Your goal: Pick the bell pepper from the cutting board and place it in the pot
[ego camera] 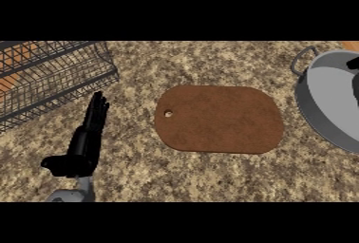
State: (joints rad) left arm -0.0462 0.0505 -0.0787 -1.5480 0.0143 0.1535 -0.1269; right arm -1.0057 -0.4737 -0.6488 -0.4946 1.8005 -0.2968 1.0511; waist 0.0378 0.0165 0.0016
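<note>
Black wire basket [51, 78] at upper left, orange patch [25, 51], perhaps wood, behind its mesh, speckled counter [210, 182]

The board [219, 119] lies on the counter [175, 175], with a wire basket [49, 76] at upper left and the grey pot [324, 102] at the right edge. The left hand [89, 128] rests at lower left, fingers straight. A dark shape over the pot is probably the right hand [353, 76].

no text, labels or numbers are readable.
</note>
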